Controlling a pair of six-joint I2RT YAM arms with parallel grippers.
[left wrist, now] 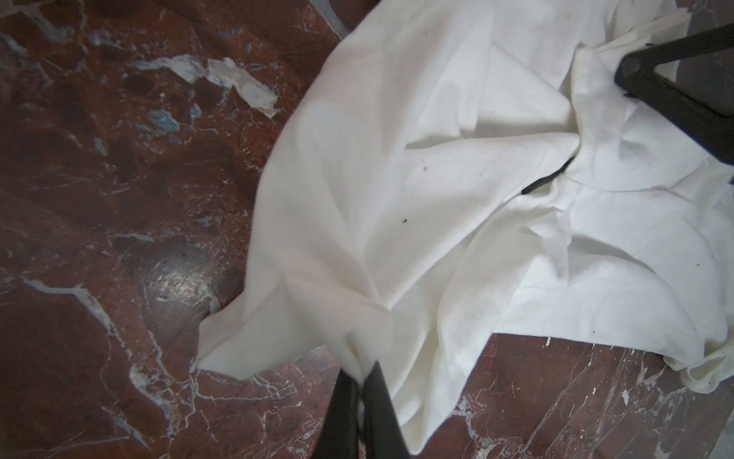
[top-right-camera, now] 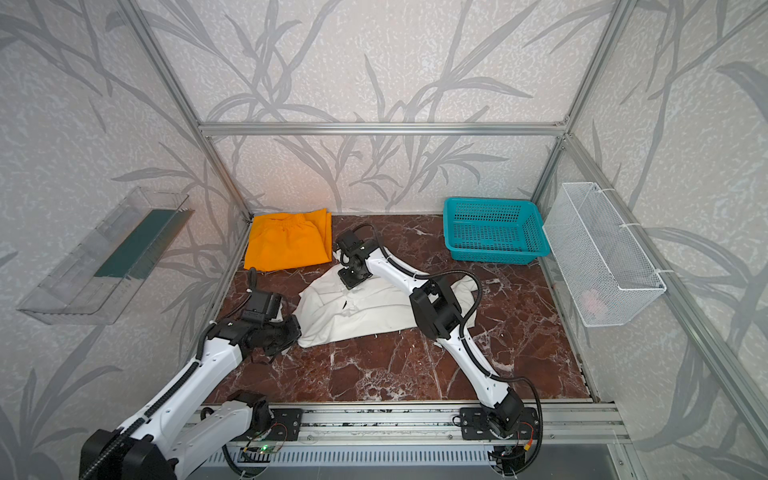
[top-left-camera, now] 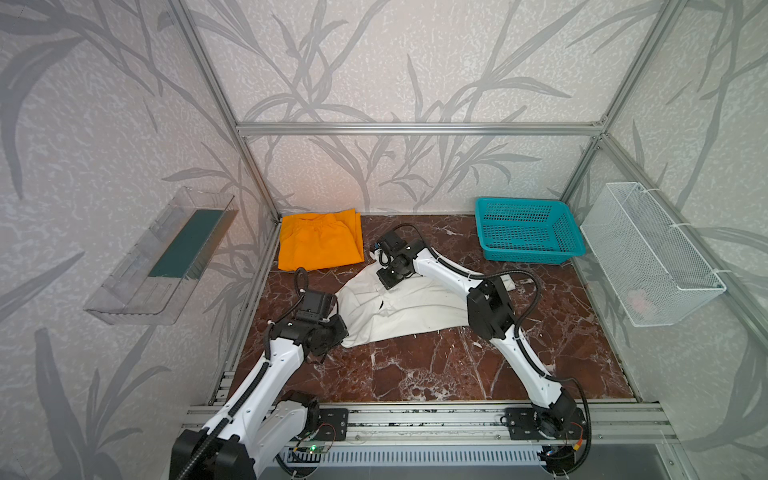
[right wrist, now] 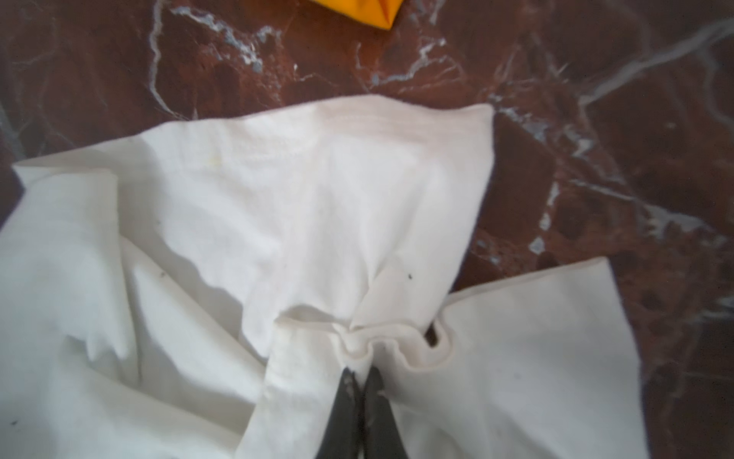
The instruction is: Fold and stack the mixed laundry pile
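The white shirt [top-left-camera: 407, 309] [top-right-camera: 365, 311] lies crumpled and spread in the middle of the marble table. My left gripper [left wrist: 361, 373] is shut on a pinched fold at the shirt's [left wrist: 437, 179] near left corner. My right gripper [right wrist: 363, 367] is shut on a bunched hem at the far edge of the shirt [right wrist: 278, 206], and its black body [top-left-camera: 390, 276] hangs over that edge in a top view. The orange trousers [top-left-camera: 318, 241] [top-right-camera: 289, 243] lie folded flat in the far left corner, apart from the shirt. One orange corner [right wrist: 357, 12] shows in the right wrist view.
A teal plastic basket [top-left-camera: 528, 254] [top-right-camera: 494, 254] stands at the far right. A white wire basket [top-left-camera: 648, 266] hangs on the right wall and a clear tray [top-left-camera: 162, 257] on the left wall. Bare marble [top-left-camera: 436, 365] stretches in front of the shirt.
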